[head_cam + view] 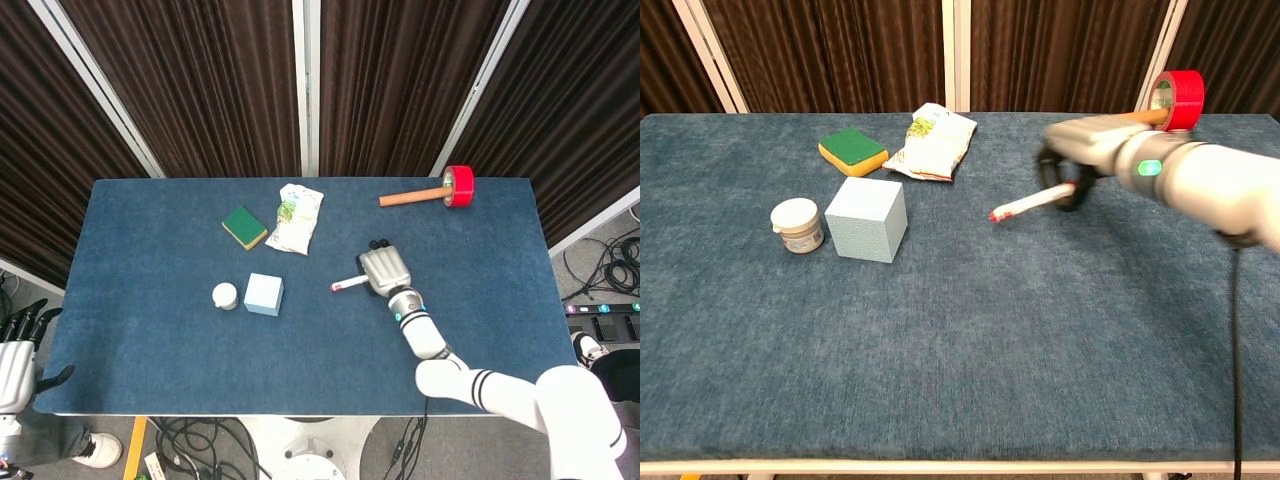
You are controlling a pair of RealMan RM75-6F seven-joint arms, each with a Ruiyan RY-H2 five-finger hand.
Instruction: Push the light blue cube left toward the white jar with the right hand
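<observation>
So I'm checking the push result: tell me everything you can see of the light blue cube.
The light blue cube is a plain, matte, foam-like block with sharp edges, sitting flat and slightly turned on the blue table. It stands just right of the white jar, close but seemingly not touching. Nothing holds it; the right hand is well away.

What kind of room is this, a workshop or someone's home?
Probably a robot test lab: a blue-covered table walled in by dark curtains, loose cables on the floor, and unrelated odds and ends laid out, such as a sponge and tape roll.

Light blue cube (pixel 866 219); white jar (pixel 797 225); green-and-yellow sponge (pixel 853 151); red tape roll (pixel 1178 98).
</observation>
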